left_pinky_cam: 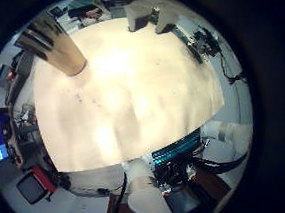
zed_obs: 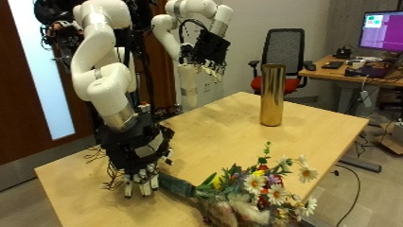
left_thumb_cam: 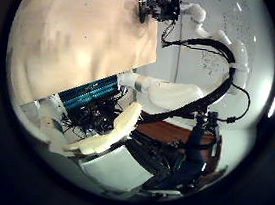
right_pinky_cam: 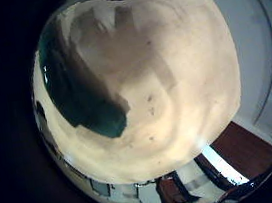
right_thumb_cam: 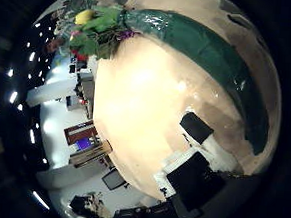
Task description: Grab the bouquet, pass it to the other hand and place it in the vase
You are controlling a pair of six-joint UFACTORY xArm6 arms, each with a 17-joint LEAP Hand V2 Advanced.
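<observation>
The bouquet (zed_obs: 255, 185), yellow, white and pink flowers with stems in dark green wrap (zed_obs: 192, 185), lies at the table's near edge. My right hand (zed_obs: 141, 168) hangs right beside the wrapped stem end, fingers straight down and open, holding nothing. The right palm views show the green wrap (right_thumb_cam: 205, 48) (right_pinky_cam: 79, 89) close by and the flower heads (right_thumb_cam: 96, 25) beyond. The tall gold vase (zed_obs: 271, 95) (left_pinky_cam: 59, 46) stands upright at the table's far side. My left hand (zed_obs: 204, 43) is raised high above the table's back edge, fingers relaxed and empty.
The light wooden table (zed_obs: 189, 132) runs between bouquet and vase. An office chair (zed_obs: 288, 57) and a desk with a monitor (zed_obs: 378, 33) stand behind the vase. A brown door (zed_obs: 19, 85) is beside the arms.
</observation>
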